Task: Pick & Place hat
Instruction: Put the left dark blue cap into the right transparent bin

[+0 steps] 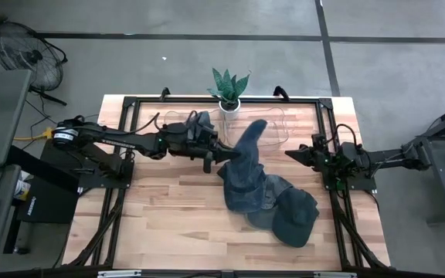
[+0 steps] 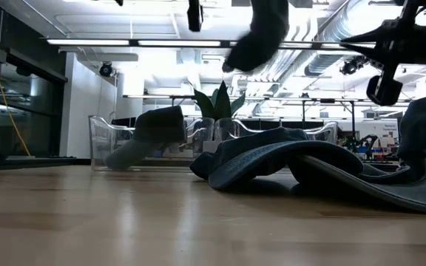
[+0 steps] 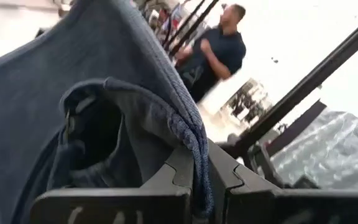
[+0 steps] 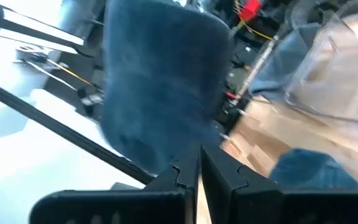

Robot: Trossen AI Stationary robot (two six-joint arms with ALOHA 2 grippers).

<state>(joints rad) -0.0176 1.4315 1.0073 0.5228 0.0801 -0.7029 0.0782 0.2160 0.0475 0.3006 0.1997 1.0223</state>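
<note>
A blue denim hat (image 1: 247,148) is lifted above the table and shows at the top of the low view (image 2: 261,33). My left gripper (image 1: 209,161) is at the table's middle, shut on this hat (image 3: 104,81). Below it, several more denim hats (image 1: 253,197) lie heaped on the wood, with a dark cap (image 1: 294,218) at the heap's near right. Another hat (image 1: 199,120) rests inside a clear bin (image 1: 273,123) at the far edge. My right gripper (image 1: 290,154) hovers right of the lifted hat with its fingers shut (image 4: 197,171), holding nothing. My left gripper pinches the lifted hat by the back edge of its crown between the two fingers. The fingers come roughly level from the table's left. The hat is clear of the table, its body standing up and to the right of the fingers.
A potted plant (image 1: 229,91) stands at the far edge behind the clear bin (image 2: 124,140). The heap of hats (image 2: 287,159) fills the table's right middle. Bare wood lies at the near left (image 1: 161,224). A person (image 3: 219,43) stands in the room beyond.
</note>
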